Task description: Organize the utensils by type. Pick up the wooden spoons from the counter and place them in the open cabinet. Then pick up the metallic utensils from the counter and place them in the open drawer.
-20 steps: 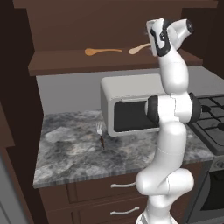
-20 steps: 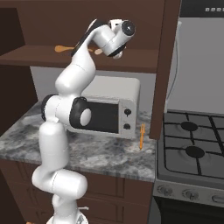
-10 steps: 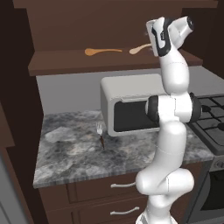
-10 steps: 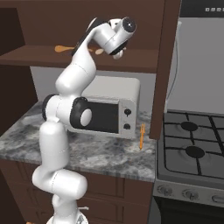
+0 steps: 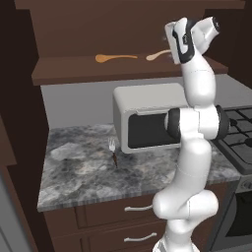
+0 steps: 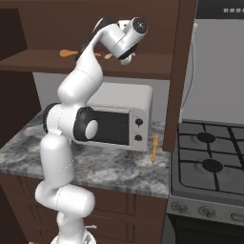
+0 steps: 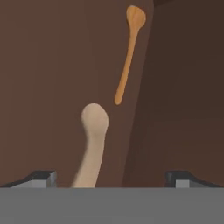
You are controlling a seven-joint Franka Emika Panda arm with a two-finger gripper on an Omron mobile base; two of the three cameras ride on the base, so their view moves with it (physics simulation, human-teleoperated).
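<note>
Hand view: end effector spread wide, empty, above the beige spoon on the cabinet shelf.

arm: white, dark joints; rises from its base near vertical, elbow joint about mid-height, forearm reaching up to the top of both base views
wrist: bent over at the top, hand turned away from the base cameras
gripper: jaws spread wide apart, nothing gripped between them
fingertips: two small dark tips, one at each lower side of the hand view, level with each other
</note>
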